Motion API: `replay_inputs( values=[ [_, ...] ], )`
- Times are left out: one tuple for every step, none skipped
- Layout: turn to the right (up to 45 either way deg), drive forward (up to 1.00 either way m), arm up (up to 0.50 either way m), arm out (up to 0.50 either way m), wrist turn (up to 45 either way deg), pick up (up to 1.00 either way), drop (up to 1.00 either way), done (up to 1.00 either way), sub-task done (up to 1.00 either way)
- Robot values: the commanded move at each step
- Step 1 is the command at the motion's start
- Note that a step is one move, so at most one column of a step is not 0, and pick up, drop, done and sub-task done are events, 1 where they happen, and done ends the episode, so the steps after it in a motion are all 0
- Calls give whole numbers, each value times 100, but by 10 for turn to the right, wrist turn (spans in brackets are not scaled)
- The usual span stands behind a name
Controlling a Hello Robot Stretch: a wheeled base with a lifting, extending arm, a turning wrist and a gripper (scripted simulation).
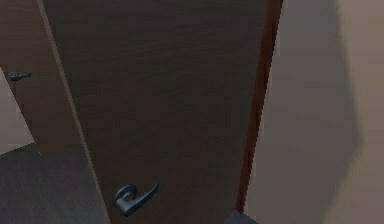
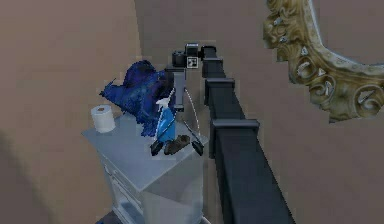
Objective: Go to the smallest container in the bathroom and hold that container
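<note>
The end effector (image 2: 187,118) hangs at the dark arm's (image 2: 235,140) far end, in among the things on the grey desk (image 2: 135,170); I cannot tell whether it holds anything. Right by it stands a small blue bottle (image 2: 165,124) with a white top (a sprayer, I'd guess), likely the container wanted. Beyond lie a crumpled blue cloth (image 2: 138,88) and a white paper roll (image 2: 103,118). This looks like the grasping step; next comes lifting the bottle clear of the desk.
</note>
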Motion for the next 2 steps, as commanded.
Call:
replay_inputs(
  values=[
    [0,0,0,0,450,0,0,0,0],
    [0,0,0,0,450,0,0,0,0]
  ],
)
